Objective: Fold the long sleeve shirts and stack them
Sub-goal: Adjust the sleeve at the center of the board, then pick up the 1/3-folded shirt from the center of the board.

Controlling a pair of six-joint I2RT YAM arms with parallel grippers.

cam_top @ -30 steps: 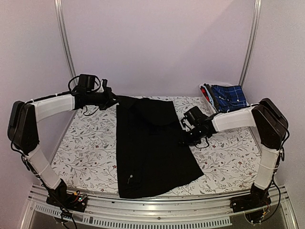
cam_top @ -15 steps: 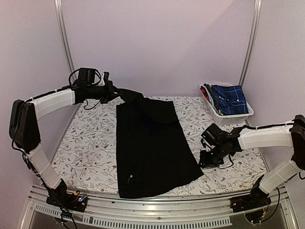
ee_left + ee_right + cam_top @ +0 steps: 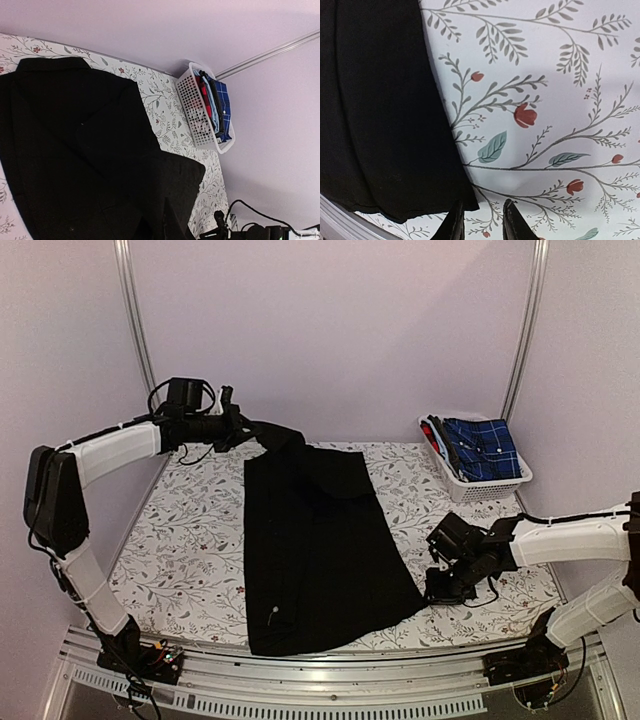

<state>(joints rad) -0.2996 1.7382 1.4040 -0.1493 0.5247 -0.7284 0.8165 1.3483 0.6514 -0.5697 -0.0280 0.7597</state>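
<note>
A large black long sleeve shirt (image 3: pixel 315 550) lies spread down the middle of the floral table, with a small pale button (image 3: pixel 272 611) near its front hem. My left gripper (image 3: pixel 238 428) is shut on a loose part of the shirt and holds it lifted off the table. In the left wrist view the black cloth (image 3: pixel 75 150) drapes over my gripper (image 3: pixel 170 227). My right gripper (image 3: pixel 432 590) is low at the shirt's front right corner. In the right wrist view it (image 3: pixel 482 222) is open, and the shirt's corner (image 3: pixel 465 202) lies just by its left finger (image 3: pixel 454 225).
A white slotted basket (image 3: pixel 492 486) stands at the back right with a folded blue plaid shirt (image 3: pixel 480 445) and other clothes in it; it also shows in the left wrist view (image 3: pixel 197 120). Metal frame posts stand at the back corners. The table's front rail (image 3: pixel 330 685) runs along the near edge.
My right arm has swung from the shirt's middle right edge down to its front right corner. My left gripper has raised the loose part it holds slightly.
</note>
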